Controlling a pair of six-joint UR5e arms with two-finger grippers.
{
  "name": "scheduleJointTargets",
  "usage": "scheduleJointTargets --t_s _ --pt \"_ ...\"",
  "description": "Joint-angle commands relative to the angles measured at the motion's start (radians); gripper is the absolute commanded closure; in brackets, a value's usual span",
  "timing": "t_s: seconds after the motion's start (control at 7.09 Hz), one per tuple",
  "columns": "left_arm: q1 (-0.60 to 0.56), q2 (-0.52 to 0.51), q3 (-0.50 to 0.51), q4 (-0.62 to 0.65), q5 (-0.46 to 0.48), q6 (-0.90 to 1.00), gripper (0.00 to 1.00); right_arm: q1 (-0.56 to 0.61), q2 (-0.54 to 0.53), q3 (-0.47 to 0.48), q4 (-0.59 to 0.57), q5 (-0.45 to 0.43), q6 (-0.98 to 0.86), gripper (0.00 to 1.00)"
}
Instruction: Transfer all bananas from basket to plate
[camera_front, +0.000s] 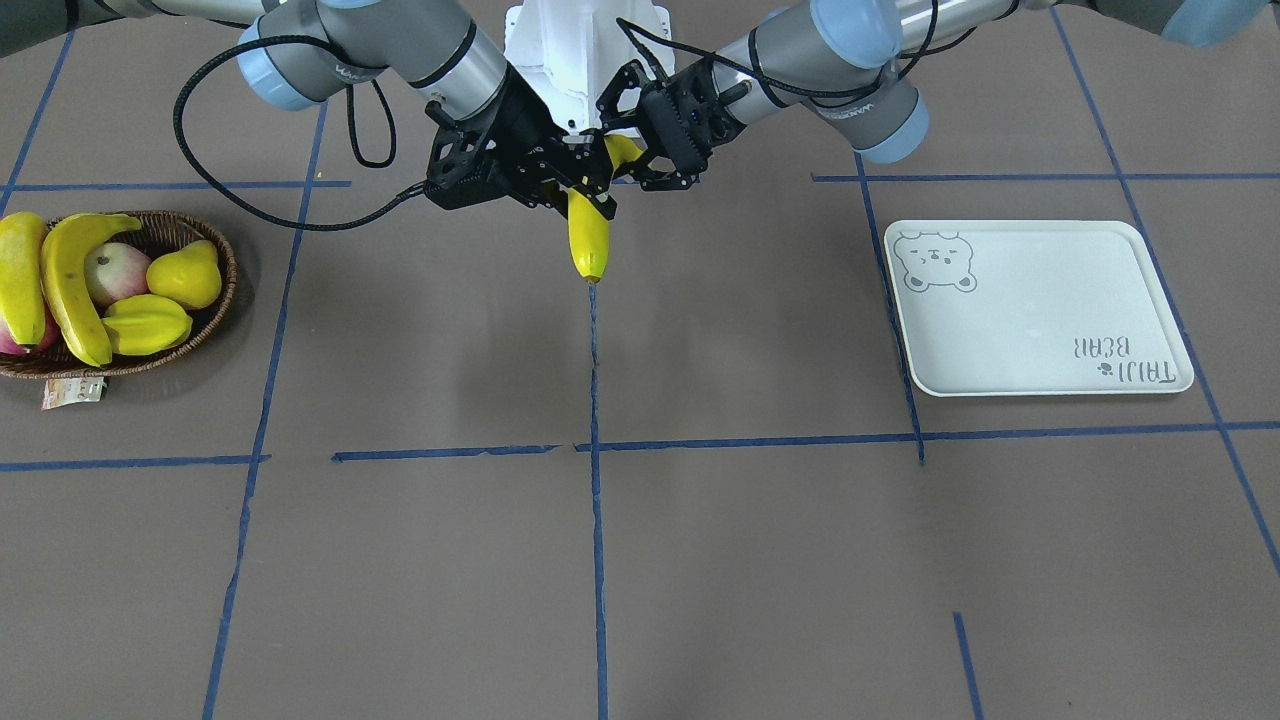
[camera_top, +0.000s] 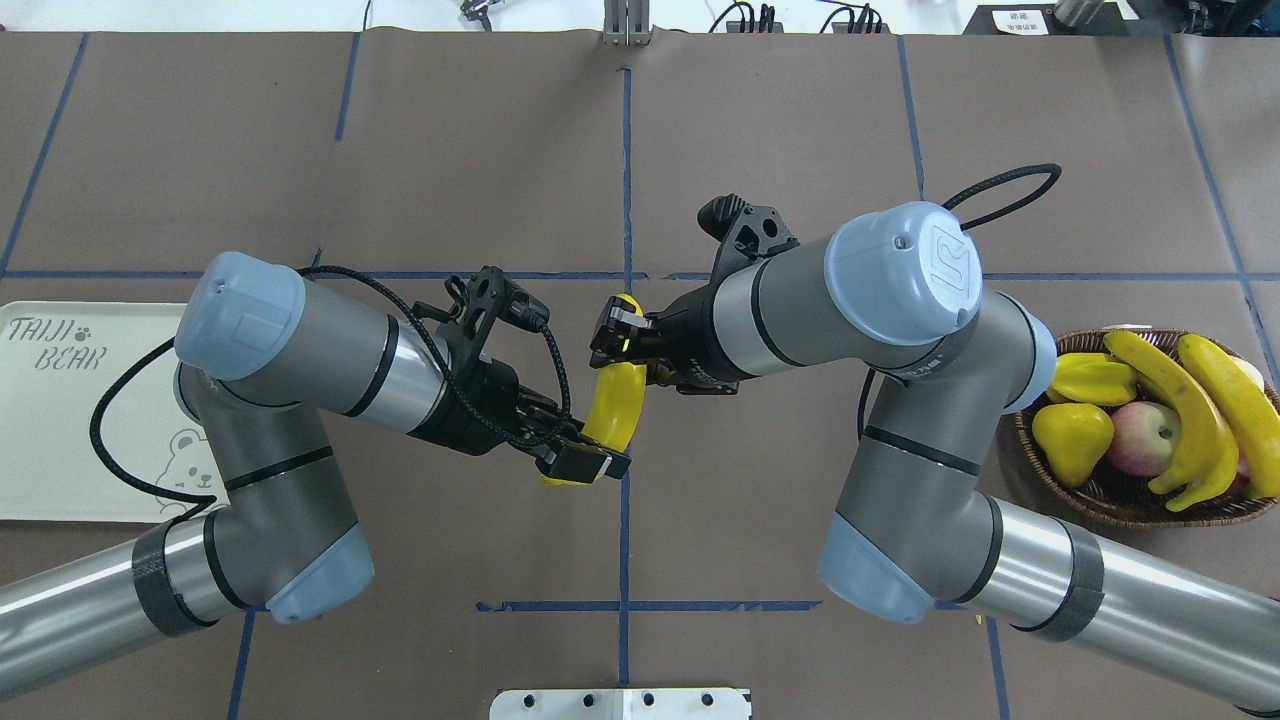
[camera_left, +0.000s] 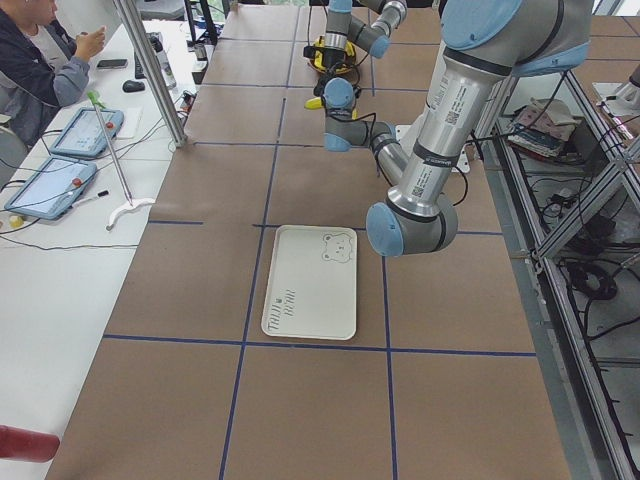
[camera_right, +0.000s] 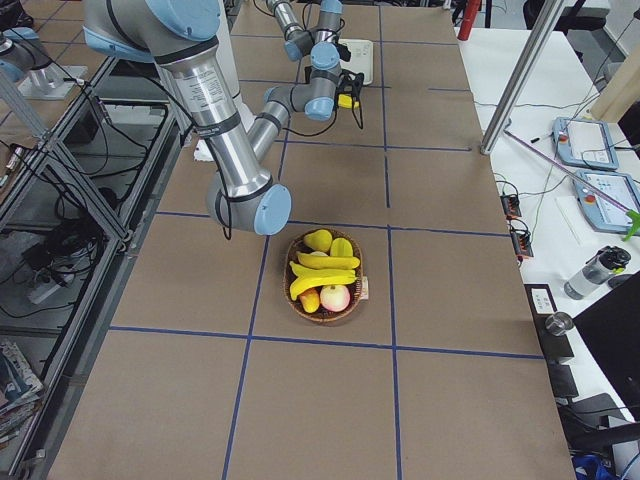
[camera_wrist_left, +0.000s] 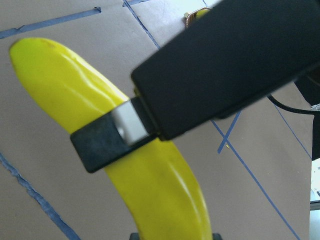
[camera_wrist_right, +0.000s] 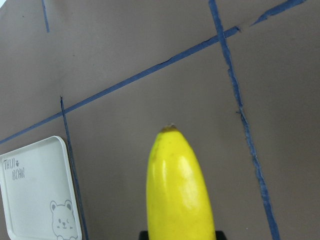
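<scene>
We see one banana (camera_front: 588, 238) held in the air over the middle of the surface (camera_front: 760, 560). The right arm's fingers (camera_top: 606, 340) are clamped around its middle and the left arm's fingers (camera_top: 585, 465) are closed on the end nearer the robot (a hand-over, we judge, as basket and plate lie well apart). Two more bananas (camera_front: 68, 285) wait in the wicker basket (camera_front: 215, 320); the plate (camera_front: 1040, 310) is bare.

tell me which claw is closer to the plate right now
Left, narrowly. Both clamp one banana midway between plate and basket; the left claw holds its plate-side end, the right claw sits on the basket's side.
</scene>
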Motion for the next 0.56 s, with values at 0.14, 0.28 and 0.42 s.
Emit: scheduleJointTargets --t_s 0.14,0.28,0.42 --pt "-0.001 0.000 -0.005 -0.001 0.000 -0.047 0.99 0.000 0.000 0.002 0.000 -0.041 0.014 0.00" --pt "-0.001 0.005 -0.005 -0.001 0.000 -0.047 0.99 0.001 0.002 0.009 0.001 -0.041 0.016 0.00" --pt "-0.008 0.014 -0.005 -0.001 0.000 -0.051 0.99 0.004 0.000 0.012 0.003 -0.041 0.019 0.00"
